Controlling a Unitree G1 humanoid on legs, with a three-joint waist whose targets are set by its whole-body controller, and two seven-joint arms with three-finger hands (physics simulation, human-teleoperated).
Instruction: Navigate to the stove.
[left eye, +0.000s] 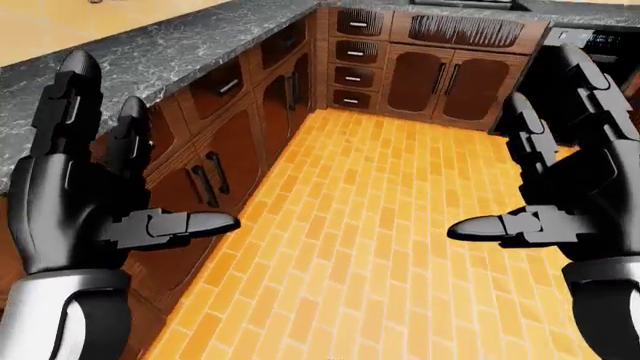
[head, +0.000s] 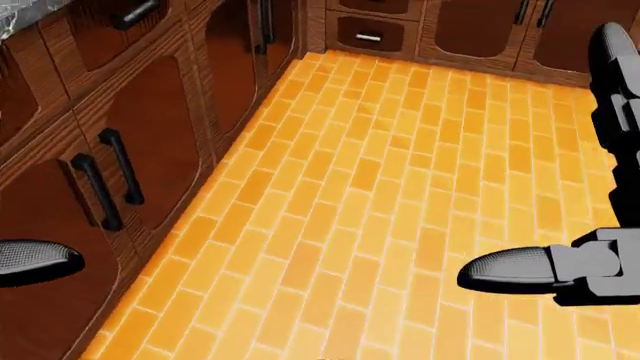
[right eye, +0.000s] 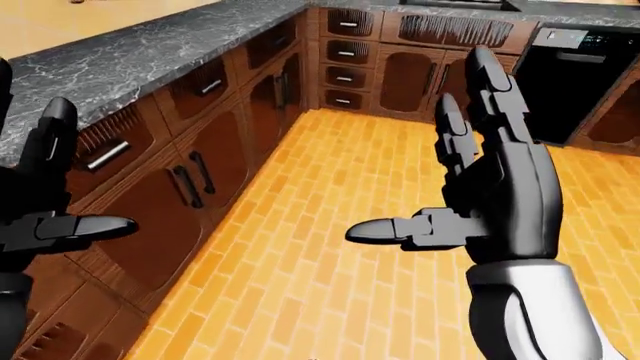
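While both hands, left hand (left eye: 80, 202) and right hand (right eye: 490, 195), hang open and empty over the orange floor (left eye: 390, 225), a black built-in appliance stands at the far cabinets' right end, nearer the right hand.

Black appliance (right eye: 578, 82) cut off at right-eye view's right edge; top unseen.

No legible text, label, brand, number or sign anywhere in these views.
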